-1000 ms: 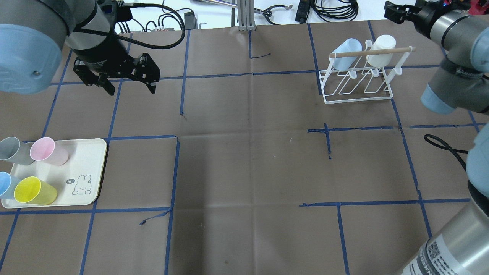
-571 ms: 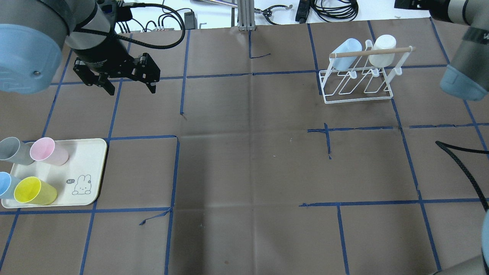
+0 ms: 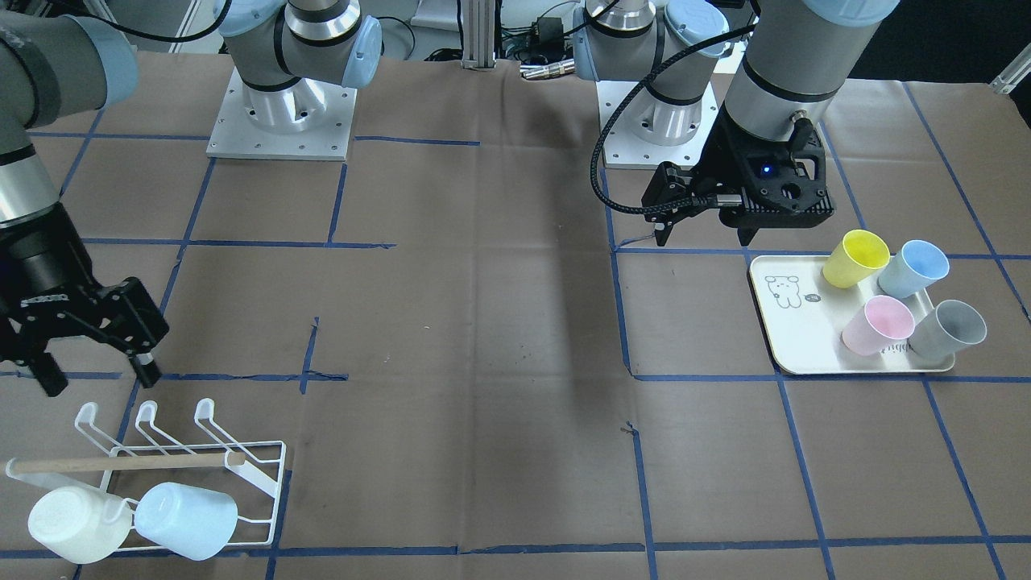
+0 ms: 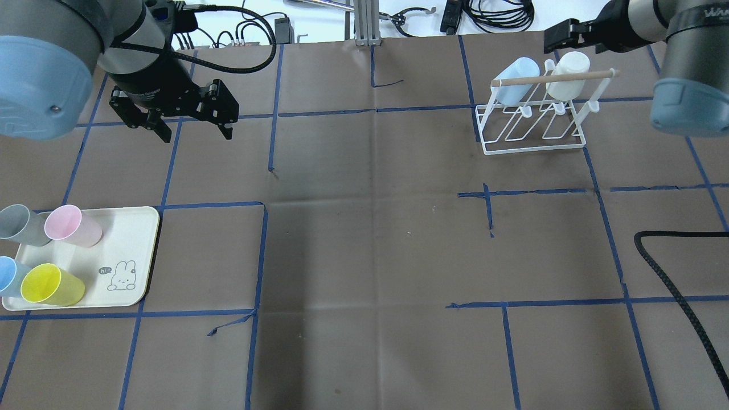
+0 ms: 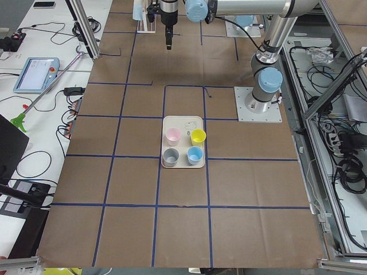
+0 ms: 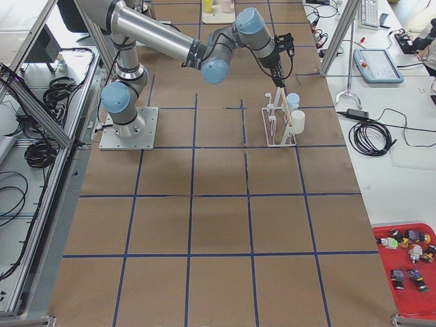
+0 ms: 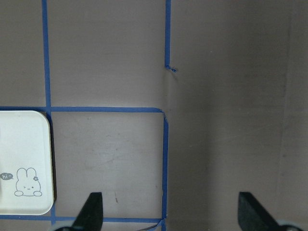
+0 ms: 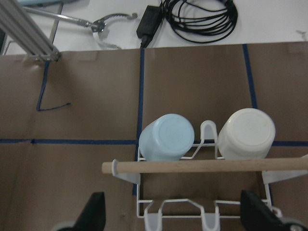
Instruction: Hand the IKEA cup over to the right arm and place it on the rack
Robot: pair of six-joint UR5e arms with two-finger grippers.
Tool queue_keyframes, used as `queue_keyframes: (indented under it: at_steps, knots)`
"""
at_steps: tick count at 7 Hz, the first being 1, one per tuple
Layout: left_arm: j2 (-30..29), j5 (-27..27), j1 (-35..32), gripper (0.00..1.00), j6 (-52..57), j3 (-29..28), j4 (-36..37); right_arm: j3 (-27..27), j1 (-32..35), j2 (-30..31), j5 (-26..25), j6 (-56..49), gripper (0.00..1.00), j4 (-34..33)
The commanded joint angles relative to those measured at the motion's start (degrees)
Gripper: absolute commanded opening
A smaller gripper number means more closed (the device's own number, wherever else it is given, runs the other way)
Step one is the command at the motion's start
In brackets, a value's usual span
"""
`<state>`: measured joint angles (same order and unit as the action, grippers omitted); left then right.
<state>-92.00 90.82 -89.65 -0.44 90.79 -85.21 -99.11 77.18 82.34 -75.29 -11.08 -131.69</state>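
Only the right arm (image 4: 683, 85) has swung, bringing its wrist back over the rack (image 4: 535, 149); the left arm (image 4: 51, 57) has held still. At 8 o'clock the tray (image 4: 139, 250) keeps four cups (image 4: 71, 225) mouth-up, walls free for a side grasp, none taken yet. At 10 o'clock the left gripper (image 4: 197, 136) waits, jaws spread, empty. At 1 o'clock the rack carries a blue cup (image 4: 512, 80) and a white cup (image 4: 569, 74), hung upended so they stay put; the right gripper (image 3: 98, 379) hovers high over it, spread and empty.

A robotics lab: a paper-covered counter (image 4: 364, 256) gridded with blue tape (image 4: 259, 256), a bolted robot base plate (image 6: 146, 139) on it, aluminium framing (image 6: 338, 37), a teach pendant (image 6: 377, 65) and coiled cables (image 6: 371, 139) beside it
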Motion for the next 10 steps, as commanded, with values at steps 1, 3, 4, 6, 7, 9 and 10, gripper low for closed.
queue_keyframes:
  at_steps: [1, 3, 4, 6, 7, 9, 10]
  knots:
    - [0.0, 0.0, 0.0, 1.00, 0.0, 0.0, 0.0, 3.7, 4.5, 1.8, -0.1, 0.4, 1.00, 21.5]
    - [0.0, 0.0, 0.0, 1.00, 0.0, 0.1, 0.0, 6.0, 8.6, 2.8, -0.2, -0.5, 1.00, 35.7]
    - [0.0, 0.0, 0.0, 1.00, 0.0, 0.1, 0.0, 8.0, 10.8, 3.0, -2.6, 0.1, 1.00, 38.2]
    - [0.0, 0.0, 0.0, 1.00, 0.0, 0.1, 0.0, 15.0, 14.6, 3.3, -10.3, 1.0, 1.00, 49.5]
    - [0.0, 0.0, 0.0, 1.00, 0.0, 0.1, 0.0, 17.0, 14.8, 4.9, -10.7, 4.1, 1.00, 54.3]
    - [0.0, 0.0, 0.0, 1.00, -0.1, 0.1, 0.0, 14.4, 14.9, 8.3, -11.9, 9.0, 1.00, 55.7]
    - [0.0, -0.1, 0.0, 1.00, -0.1, 0.1, 0.0, 10.1, 15.0, 10.2, -13.7, 9.7, 1.00, 54.5]
